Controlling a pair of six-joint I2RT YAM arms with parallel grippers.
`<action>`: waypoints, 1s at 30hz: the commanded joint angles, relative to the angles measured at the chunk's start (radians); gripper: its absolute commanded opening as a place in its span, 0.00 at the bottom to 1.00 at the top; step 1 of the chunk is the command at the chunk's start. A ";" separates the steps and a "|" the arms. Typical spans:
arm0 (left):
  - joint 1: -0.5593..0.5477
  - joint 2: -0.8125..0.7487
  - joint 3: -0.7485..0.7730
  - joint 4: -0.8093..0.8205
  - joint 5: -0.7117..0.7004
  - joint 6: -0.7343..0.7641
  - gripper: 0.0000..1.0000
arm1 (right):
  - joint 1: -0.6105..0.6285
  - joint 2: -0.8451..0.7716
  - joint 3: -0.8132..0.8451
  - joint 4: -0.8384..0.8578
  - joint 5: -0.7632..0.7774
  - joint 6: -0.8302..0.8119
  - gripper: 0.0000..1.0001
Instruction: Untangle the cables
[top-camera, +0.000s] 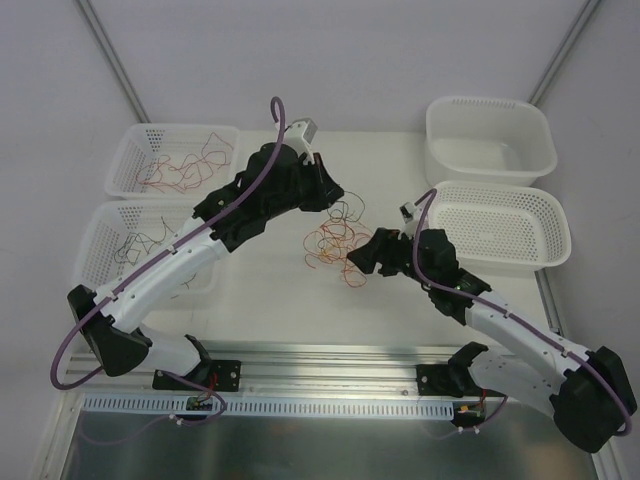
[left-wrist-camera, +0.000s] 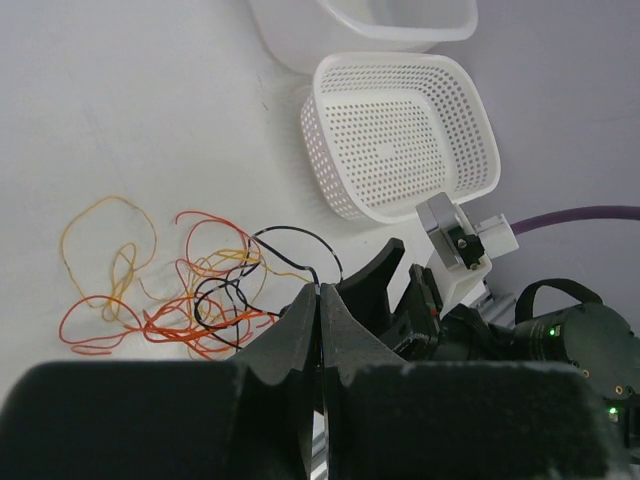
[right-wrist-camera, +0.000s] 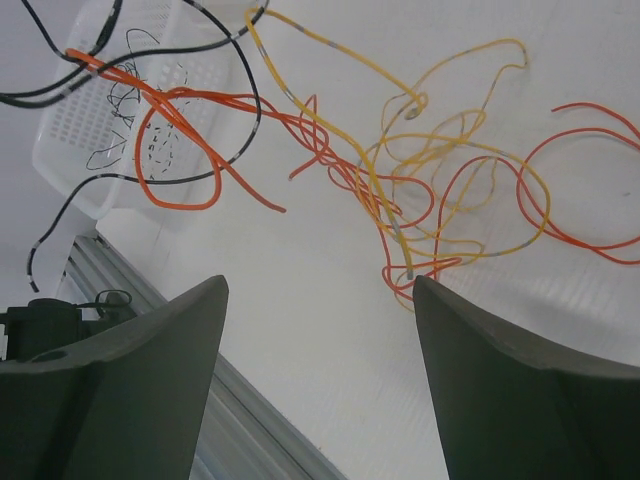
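The cables (top-camera: 333, 243) lie as a loose tangle of orange, red, yellow and black wires on the white table between the two arms. My left gripper (left-wrist-camera: 322, 290) is shut, and a black cable (left-wrist-camera: 290, 232) arches up from the tangle (left-wrist-camera: 190, 300) into its tips. In the top view the left gripper (top-camera: 338, 197) hangs just above the far edge of the pile. My right gripper (right-wrist-camera: 320, 285) stands open at the near right side of the pile (top-camera: 362, 262). Nothing lies between its fingers. Orange and yellow cables (right-wrist-camera: 400, 190) lie just ahead of them.
At the left, one white basket (top-camera: 135, 150) holds red and orange wires and another (top-camera: 92, 240) holds black wires. At the right stand a perforated basket (top-camera: 555, 225) and a plain white tub (top-camera: 490, 150). A metal rail (top-camera: 330, 360) runs along the near edge.
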 joint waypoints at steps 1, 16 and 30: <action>-0.013 -0.026 -0.023 0.009 -0.068 -0.129 0.00 | 0.007 0.038 0.033 0.154 -0.027 0.016 0.79; -0.021 -0.084 -0.150 0.024 -0.257 -0.380 0.00 | 0.018 0.416 0.115 0.315 0.008 0.017 0.85; -0.021 -0.088 -0.207 0.062 -0.241 -0.459 0.00 | 0.024 0.751 0.225 0.467 -0.004 0.103 0.76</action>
